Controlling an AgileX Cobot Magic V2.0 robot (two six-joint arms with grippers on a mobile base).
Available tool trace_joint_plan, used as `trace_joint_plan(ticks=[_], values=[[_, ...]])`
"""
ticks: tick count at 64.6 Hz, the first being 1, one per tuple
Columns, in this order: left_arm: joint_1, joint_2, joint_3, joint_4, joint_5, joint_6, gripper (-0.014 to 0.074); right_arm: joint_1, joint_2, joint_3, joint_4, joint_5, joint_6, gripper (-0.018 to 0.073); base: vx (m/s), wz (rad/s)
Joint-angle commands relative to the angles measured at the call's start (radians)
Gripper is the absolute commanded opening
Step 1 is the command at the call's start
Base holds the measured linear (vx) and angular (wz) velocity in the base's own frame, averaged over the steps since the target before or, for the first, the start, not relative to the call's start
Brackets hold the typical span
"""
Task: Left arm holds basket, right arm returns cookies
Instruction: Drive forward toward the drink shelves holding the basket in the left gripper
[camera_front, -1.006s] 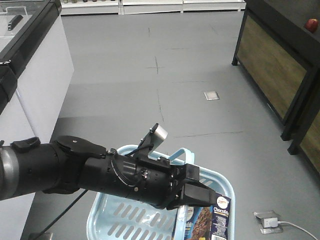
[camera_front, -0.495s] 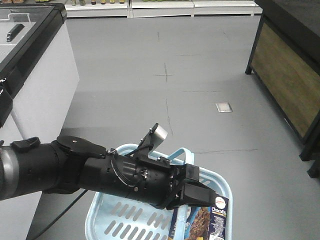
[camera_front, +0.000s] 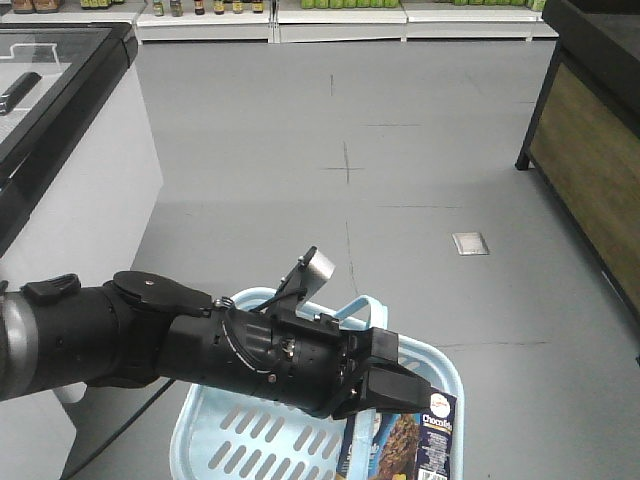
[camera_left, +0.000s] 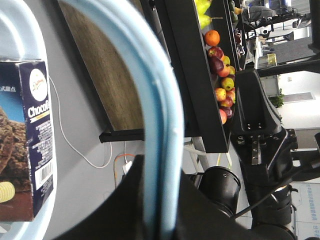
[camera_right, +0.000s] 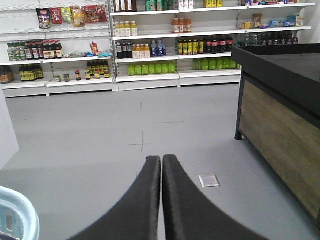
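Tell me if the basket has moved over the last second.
Yes. Against the floor plate, which slid right and nearer in the front view, the basket travelled forward and left.

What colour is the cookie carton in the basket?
The carton is dark navy with white lettering; the left wrist view shows it best.
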Motion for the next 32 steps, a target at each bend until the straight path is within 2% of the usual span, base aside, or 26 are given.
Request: trace_joint_plan(ticks=[1,32], values=[[0.000,-0.054,-0.025,-0.099,0.056,0.005,-0.0007,-0.006,-0.012,0.004,-0.003,-0.072,0.002,-0.0008,0.32,-0.02],[0.000,-0.054,-0.025,-0.099,0.057,0.005,-0.0007,-0.006,-0.012,0.004,-0.003,-0.072,0.002,-0.0008,0.34,-0.03]])
